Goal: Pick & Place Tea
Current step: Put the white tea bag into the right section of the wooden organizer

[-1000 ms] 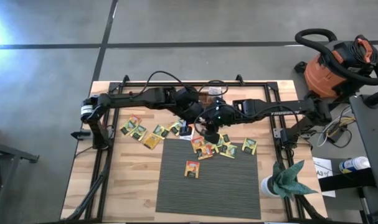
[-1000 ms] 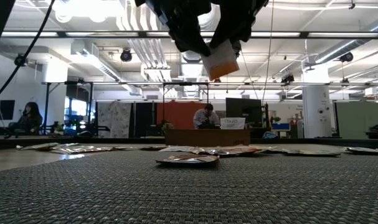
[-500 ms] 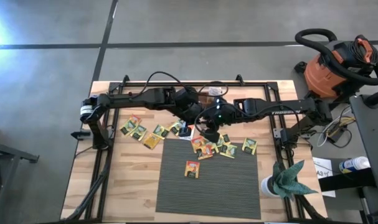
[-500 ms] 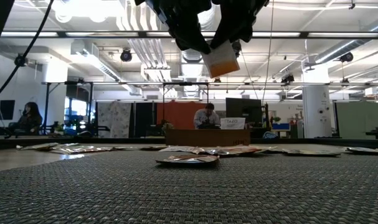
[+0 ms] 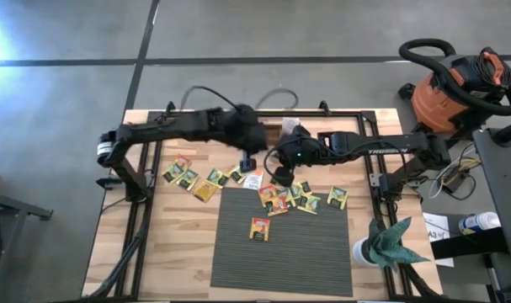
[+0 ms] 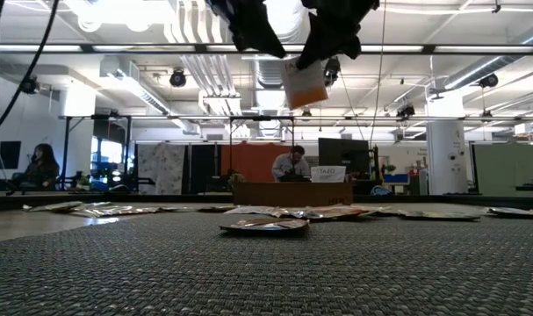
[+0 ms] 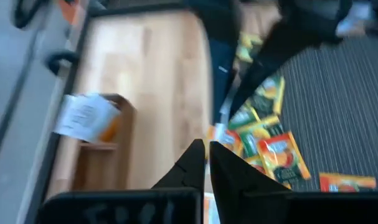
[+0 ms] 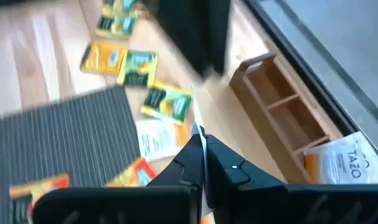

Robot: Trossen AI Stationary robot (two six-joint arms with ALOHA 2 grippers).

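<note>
Two arms meet over the table's far middle in the high view; the right gripper [image 5: 282, 174] is clenched on a white-and-orange sachet [image 5: 253, 180]. Low view: that sachet [image 6: 304, 82] hangs aloft. Left gripper [image 7: 206, 149]: fingers together, empty.

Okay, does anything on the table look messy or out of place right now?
The tea sachets lie scattered, some overlapping, across the table and the mat's edge. The wooden tray holds only one white sachet. The right gripper holds another sachet in mid-air.
</note>
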